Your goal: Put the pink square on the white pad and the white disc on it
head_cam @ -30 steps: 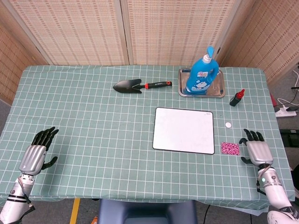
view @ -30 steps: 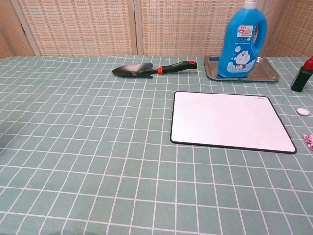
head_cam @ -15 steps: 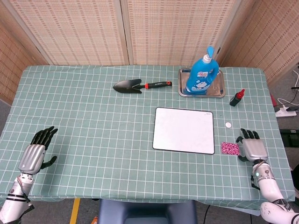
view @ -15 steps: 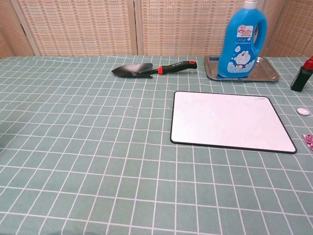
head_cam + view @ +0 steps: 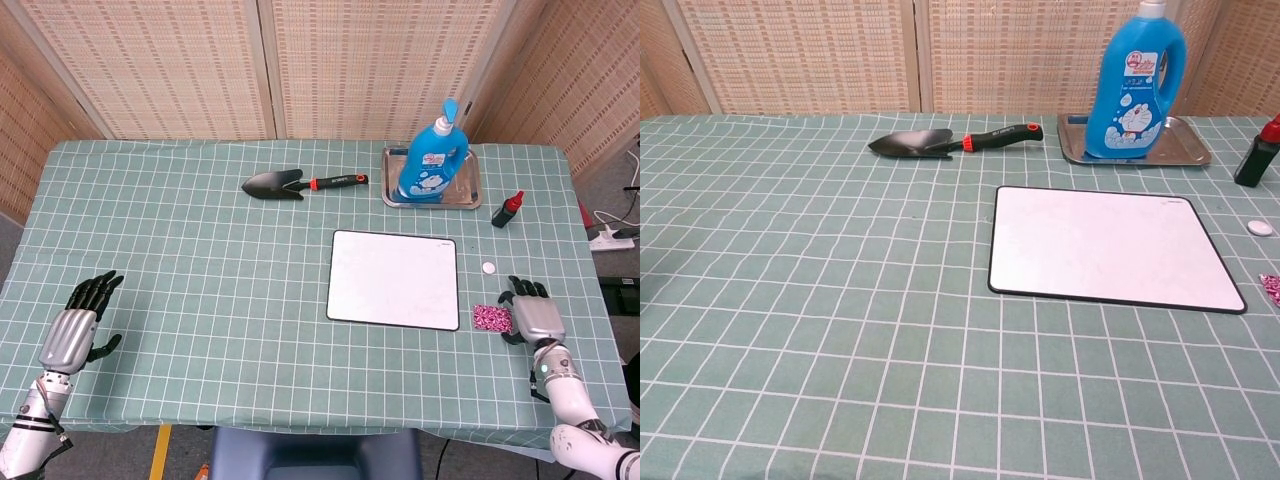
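Your right hand lies palm-down on the cloth just beside the pink square, fingers spread and holding nothing; whether it touches the square's edge is hard to tell from the head view. It looks placed there to take the square first, since that piece sits nearest to it. The square lies flat on the tablecloth just off the lower right corner of the white pad, so you would only need a short carry inward. In the chest view only a sliver of the square shows at the frame's right edge, and your hand does not appear there at all.

The white disc rests on the cloth just beyond the pad's right edge, a little farther from you than the square, and is not yet touched. The pad itself is bare, so neither step looks done.

Your left hand hovers open over the far left of the table, well apart from everything, seemingly idle.

Farther back, a small red-capped bottle stands near the disc; mind it when you reach. A blue detergent bottle stands upright in a metal tray, and a garden trowel lies beyond the pad.
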{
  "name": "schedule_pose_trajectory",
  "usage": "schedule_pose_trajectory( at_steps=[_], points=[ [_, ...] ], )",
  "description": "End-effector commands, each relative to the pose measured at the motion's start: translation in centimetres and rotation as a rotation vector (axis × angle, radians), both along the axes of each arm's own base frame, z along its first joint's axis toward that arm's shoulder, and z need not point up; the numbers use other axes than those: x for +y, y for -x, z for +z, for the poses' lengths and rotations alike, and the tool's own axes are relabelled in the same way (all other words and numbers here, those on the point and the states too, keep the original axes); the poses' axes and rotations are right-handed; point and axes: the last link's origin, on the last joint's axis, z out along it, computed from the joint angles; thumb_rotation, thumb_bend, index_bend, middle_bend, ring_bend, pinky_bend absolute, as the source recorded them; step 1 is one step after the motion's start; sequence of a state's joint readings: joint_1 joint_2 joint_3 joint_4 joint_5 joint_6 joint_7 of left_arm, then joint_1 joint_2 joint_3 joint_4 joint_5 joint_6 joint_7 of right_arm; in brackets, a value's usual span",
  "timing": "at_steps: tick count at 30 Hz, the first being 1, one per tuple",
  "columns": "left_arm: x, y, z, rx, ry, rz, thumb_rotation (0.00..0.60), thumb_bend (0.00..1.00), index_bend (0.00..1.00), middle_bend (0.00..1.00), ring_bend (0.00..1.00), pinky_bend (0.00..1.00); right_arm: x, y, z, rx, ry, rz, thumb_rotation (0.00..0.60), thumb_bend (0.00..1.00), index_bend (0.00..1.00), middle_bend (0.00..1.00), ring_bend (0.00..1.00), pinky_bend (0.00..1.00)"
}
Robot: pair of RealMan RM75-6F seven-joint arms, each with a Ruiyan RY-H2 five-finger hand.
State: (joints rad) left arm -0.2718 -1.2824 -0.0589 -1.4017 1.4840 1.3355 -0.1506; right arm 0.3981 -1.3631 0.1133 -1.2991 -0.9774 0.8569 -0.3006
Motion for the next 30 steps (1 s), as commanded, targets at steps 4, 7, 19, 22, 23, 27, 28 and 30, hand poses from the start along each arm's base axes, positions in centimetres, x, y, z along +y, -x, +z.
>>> schedule_pose_trajectory(
  at_steps=[4, 7, 19, 22, 23, 27, 28, 30],
  points=[
    [0.0, 0.0, 0.0, -0.002, 0.002, 0.0, 0.6, 0.23, 0.0, 0.0, 0.0, 0.0, -0.3, 0.0, -0.5, -0.002, -0.004, -0.014, 0.6, 0.23, 0.32, 0.0, 0.0, 0.0],
    [0.0, 0.0, 0.0, -0.002, 0.004, 0.001, 0.6, 0.23, 0.0, 0.0, 0.0, 0.0, -0.3, -0.1, -0.7, -0.002, -0.008, -0.017, 0.6, 0.23, 0.32, 0.0, 0.0, 0.0],
    [0.0, 0.0, -0.1, -0.006, 0.011, 0.004, 0.6, 0.23, 0.0, 0.0, 0.0, 0.0, -0.4, 0.0, -1.1, 0.004, -0.01, -0.025, 0.6, 0.23, 0.34, 0.0, 0.0, 0.0],
    [0.0, 0.0, 0.0, -0.011, 0.014, 0.006, 0.6, 0.23, 0.0, 0.0, 0.0, 0.0, -0.4, 0.0, -1.2, 0.007, -0.011, -0.027, 0.6, 0.23, 0.36, 0.0, 0.0, 0.0],
    [0.0, 0.0, 0.0, -0.012, 0.015, 0.006, 0.6, 0.23, 0.0, 0.0, 0.0, 0.0, -0.4, 0.0, -1.2, 0.008, -0.01, -0.028, 0.6, 0.23, 0.36, 0.0, 0.0, 0.0],
    [0.0, 0.1, 0.0, -0.014, 0.016, 0.007, 0.6, 0.23, 0.0, 0.0, 0.0, 0.0, -0.5, 0.0, -1.3, 0.01, -0.011, -0.029, 0.6, 0.23, 0.39, 0.0, 0.0, 0.0],
    [0.0, 0.1, 0.0, -0.014, 0.017, 0.007, 0.6, 0.23, 0.0, 0.0, 0.0, 0.0, -0.5, 0.0, -1.4, 0.009, -0.009, -0.029, 0.6, 0.23, 0.4, 0.0, 0.0, 0.0],
    [0.0, 0.1, 0.0, -0.014, 0.017, 0.007, 0.6, 0.23, 0.0, 0.0, 0.0, 0.0, -0.5, 0.0, -1.3, 0.008, -0.005, -0.029, 0.6, 0.23, 0.41, 0.0, 0.0, 0.0]
  ],
)
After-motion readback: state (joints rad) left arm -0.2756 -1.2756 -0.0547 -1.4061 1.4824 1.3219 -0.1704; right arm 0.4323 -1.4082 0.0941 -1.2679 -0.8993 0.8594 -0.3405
